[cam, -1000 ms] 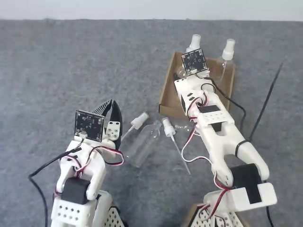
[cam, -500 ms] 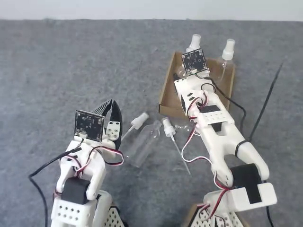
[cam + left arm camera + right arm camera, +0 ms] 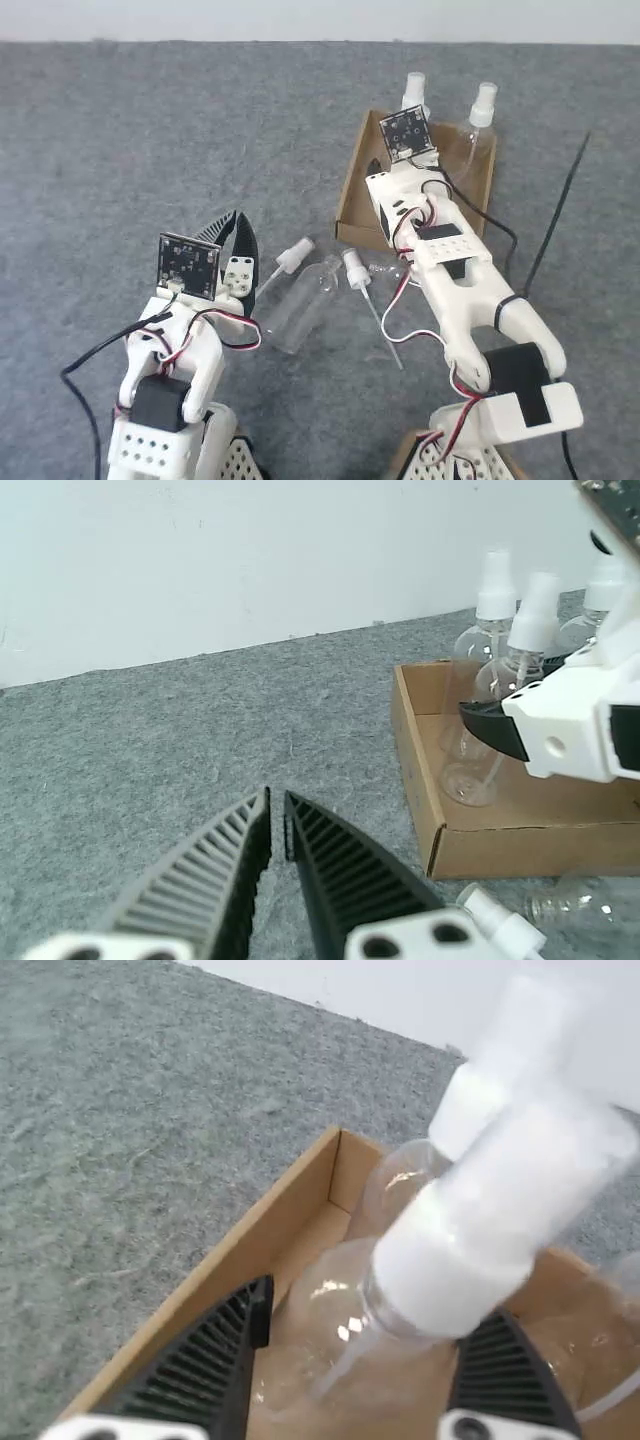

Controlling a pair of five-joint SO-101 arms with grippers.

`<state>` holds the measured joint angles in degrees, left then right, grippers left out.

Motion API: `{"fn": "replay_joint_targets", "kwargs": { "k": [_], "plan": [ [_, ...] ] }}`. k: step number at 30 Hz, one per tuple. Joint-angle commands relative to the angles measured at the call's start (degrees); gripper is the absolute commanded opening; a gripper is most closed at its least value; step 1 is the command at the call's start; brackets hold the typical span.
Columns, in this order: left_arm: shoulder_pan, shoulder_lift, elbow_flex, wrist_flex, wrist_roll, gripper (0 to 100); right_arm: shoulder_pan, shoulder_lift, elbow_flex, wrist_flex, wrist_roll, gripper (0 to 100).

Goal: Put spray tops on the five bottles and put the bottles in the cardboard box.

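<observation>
The right gripper is opening around a capped bottle, inside the cardboard box. Two more capped bottles stand at the box's far end. The left gripper hangs over the grey mat, pressed nearly together and empty. Near it lie an uncapped bottle and two loose spray tops.

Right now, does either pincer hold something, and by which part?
No, the right pincer is open around a bottle's clear body, just under the spray top. The left pincer holds nothing.
</observation>
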<state>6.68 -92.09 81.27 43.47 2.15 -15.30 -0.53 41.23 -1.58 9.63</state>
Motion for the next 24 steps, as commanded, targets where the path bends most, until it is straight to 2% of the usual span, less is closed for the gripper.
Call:
{"fn": "replay_joint_targets", "kwargs": {
  "k": [1,8,21,24],
  "plan": [
    [-0.2,0.5,-0.5,-1.8,-0.2,1,-0.6,-0.2,-2.0,0.7,-0.6,23.7],
    [-0.2,0.5,-0.5,-1.8,-0.2,1,-0.6,-0.7,-3.2,4.3,-0.6,26.5],
    [-0.2,0.5,-0.5,-1.9,-0.3,1,-0.6,-0.7,-5.4,4.3,-0.5,26.2],
    [-0.2,0.5,-0.5,-1.9,-0.3,1,-0.6,-0.7,-7.4,8.0,-0.5,26.2]
  ]
}}
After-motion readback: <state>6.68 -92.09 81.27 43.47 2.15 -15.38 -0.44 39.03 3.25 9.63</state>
